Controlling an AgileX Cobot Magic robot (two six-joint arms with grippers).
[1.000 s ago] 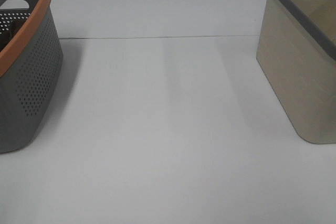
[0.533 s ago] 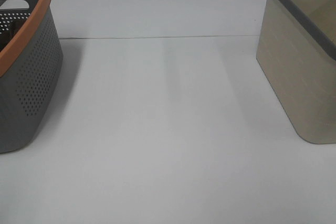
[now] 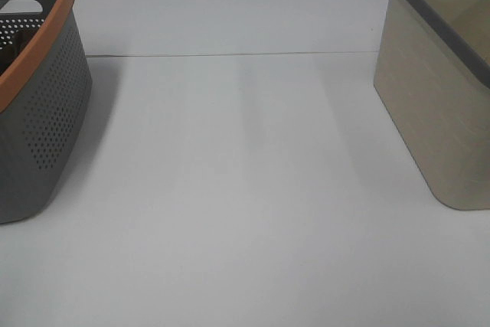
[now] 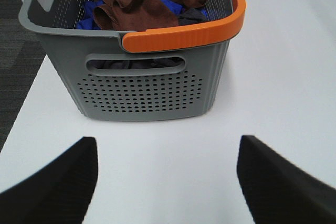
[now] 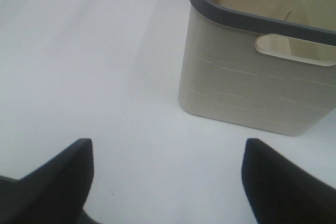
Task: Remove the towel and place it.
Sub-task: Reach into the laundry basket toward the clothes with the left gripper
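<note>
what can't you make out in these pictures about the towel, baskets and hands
Towel: the left wrist view's edge cuts off part of it; no label shows.
Grey basket contents: the exterior high view's edge and the basket wall hide them.
Beige basket floor: hidden by its own wall in both views.
Left hand, right hand: only spread fingertips show, in the wrist views only.

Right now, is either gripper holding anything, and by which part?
Nothing; left gripper and right gripper are open. The reddish-brown cloth towel lies in the grey perforated basket.
</note>
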